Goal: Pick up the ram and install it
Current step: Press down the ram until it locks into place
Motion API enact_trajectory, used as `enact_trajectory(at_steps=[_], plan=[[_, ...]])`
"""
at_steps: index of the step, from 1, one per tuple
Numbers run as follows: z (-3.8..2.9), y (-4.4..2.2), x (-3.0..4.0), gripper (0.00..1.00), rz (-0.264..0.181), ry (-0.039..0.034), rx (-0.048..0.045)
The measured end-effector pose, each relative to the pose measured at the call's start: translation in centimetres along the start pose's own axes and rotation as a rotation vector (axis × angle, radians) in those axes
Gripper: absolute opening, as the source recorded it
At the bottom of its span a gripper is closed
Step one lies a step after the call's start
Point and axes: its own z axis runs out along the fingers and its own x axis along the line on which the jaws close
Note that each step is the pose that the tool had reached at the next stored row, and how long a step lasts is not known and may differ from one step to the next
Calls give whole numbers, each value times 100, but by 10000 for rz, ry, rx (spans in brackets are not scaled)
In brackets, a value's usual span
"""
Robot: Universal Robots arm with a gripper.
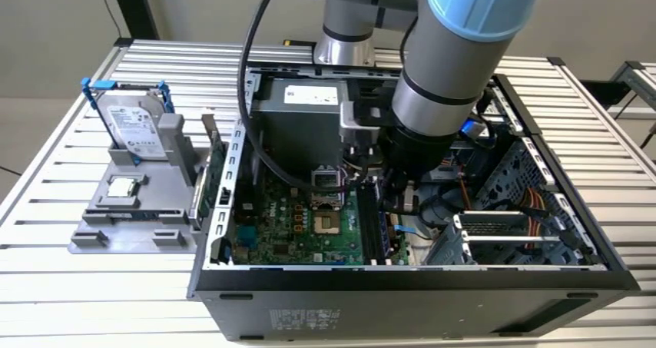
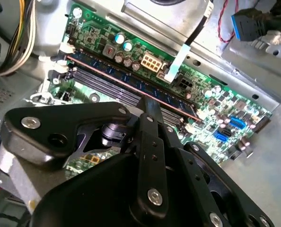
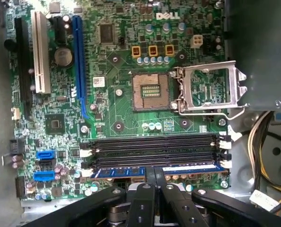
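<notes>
Gripper (image 3: 154,182) pinched shut on ram (image 3: 154,170), holding mid-length. Ram standing edge-down in outermost memory slot, beside three empty black slots (image 3: 154,146) (white latches at ends). Nearby: open processor socket (image 3: 150,91), motherboard (image 1: 292,229) inside computer case (image 1: 410,283).

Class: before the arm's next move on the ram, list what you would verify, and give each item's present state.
1. Grip: gripper shut on the ram at its middle: ok.
2. Alignment: ram runs parallel to the neighbouring slots in both wrist views: ok.
3. Ram fully seated: cannot tell.
4. End latches closed: cannot tell.
5. Neighbouring slots empty: ok.
6. Yellow cables apart from the ram: ok.
</notes>
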Motion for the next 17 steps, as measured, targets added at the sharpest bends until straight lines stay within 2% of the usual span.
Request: enact_trajectory(at_steps=[4, 8, 17], plan=[[1, -18, -1, 0, -259, 6, -3], [2, -19, -1, 0, -272, 6, -3], [56, -36, -2, 0, -281, 6, -4]])
